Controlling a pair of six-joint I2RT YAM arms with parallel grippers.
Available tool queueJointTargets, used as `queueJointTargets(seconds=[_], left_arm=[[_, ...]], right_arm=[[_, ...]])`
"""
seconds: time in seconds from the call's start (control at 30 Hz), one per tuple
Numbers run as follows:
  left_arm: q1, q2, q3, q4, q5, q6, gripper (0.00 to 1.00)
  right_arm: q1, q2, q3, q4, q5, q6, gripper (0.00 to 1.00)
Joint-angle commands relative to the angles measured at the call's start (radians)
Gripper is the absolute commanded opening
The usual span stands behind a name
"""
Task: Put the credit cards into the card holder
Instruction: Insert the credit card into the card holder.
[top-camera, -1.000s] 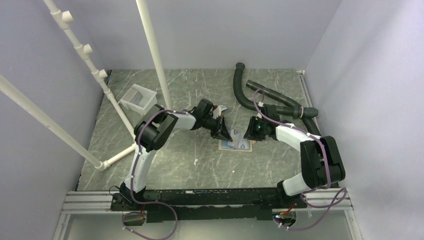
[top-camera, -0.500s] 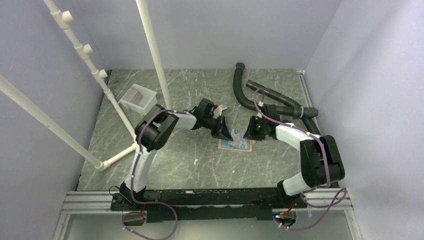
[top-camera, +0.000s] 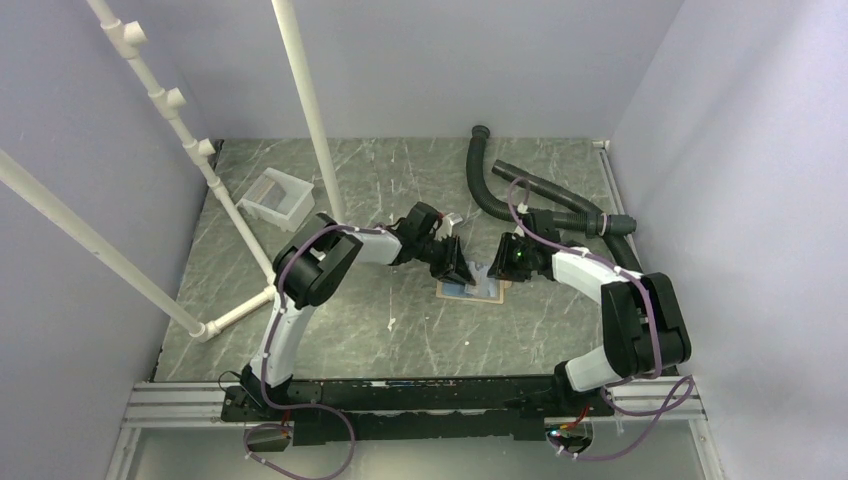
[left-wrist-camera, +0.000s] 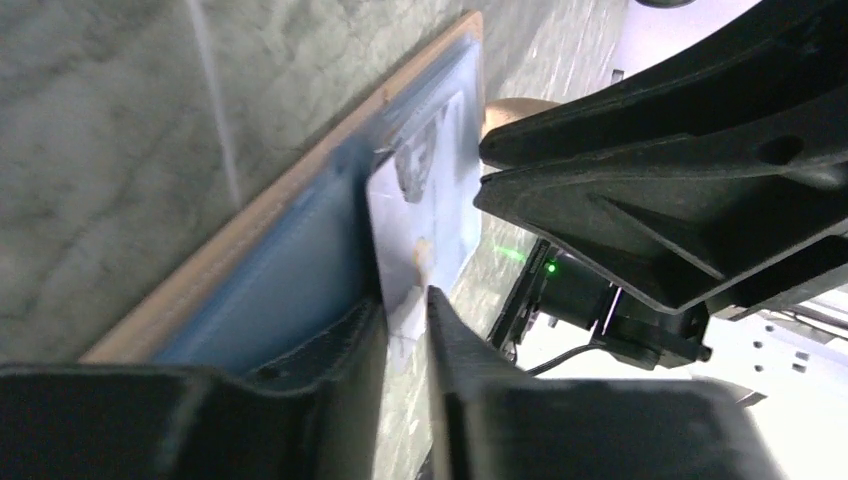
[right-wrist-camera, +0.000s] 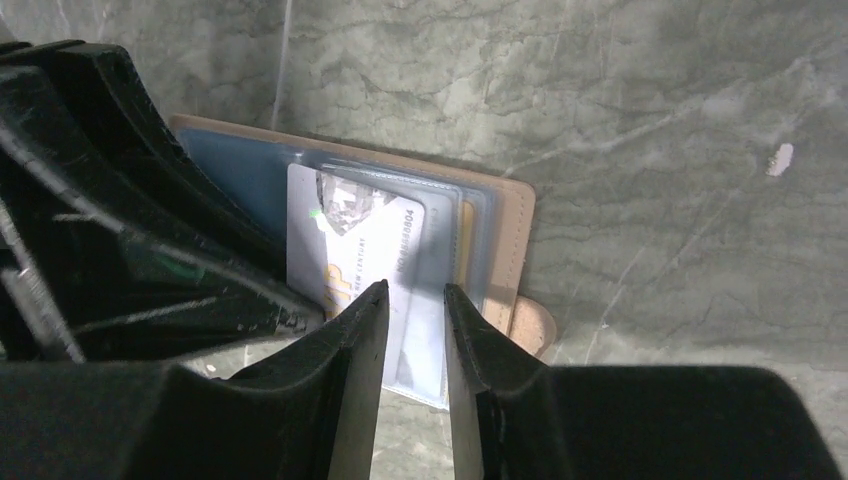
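The card holder lies open on the table, tan outside, pale blue-grey inside; it shows in the left wrist view and the right wrist view. A pale grey credit card sits partly in its clear pocket. My left gripper is at the holder's left side, just opening at that card's edge; the card passes between its fingertips. My right gripper hovers low over the holder's right part, jaws a narrow gap apart, the card's edge showing between them. A golden card edge shows in a pocket.
The holder's round snap tab sticks out at its right edge. A white open tray stands at the back left. Black hoses lie at the back right. White pipes rise on the left.
My left arm has shifted a little to the right, toward the holder, with the card. My right arm has hardly moved.
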Motion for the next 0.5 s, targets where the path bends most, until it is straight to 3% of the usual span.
queueJointTargets(seconds=[0.0, 0.07, 0.17, 0.47], left_arm=[[-0.028, -0.09, 0.009, -0.119, -0.15, 0.082, 0.36], [-0.037, -0.112, 0.017, -0.161, -0.196, 0.107, 0.46], [-0.054, -0.12, 0.044, -0.242, -0.226, 0.145, 0.54], [-0.143, -0.06, 0.216, -0.416, -0.348, 0.251, 0.53]], right_arm=[[-0.023, -0.022, -0.04, -0.066, 0.07, 0.003, 0.31], [-0.038, -0.027, -0.047, -0.063, 0.067, 0.005, 0.3], [-0.046, -0.021, -0.051, -0.054, 0.053, 0.006, 0.29], [-0.045, 0.017, -0.062, -0.005, -0.084, 0.01, 0.14]])
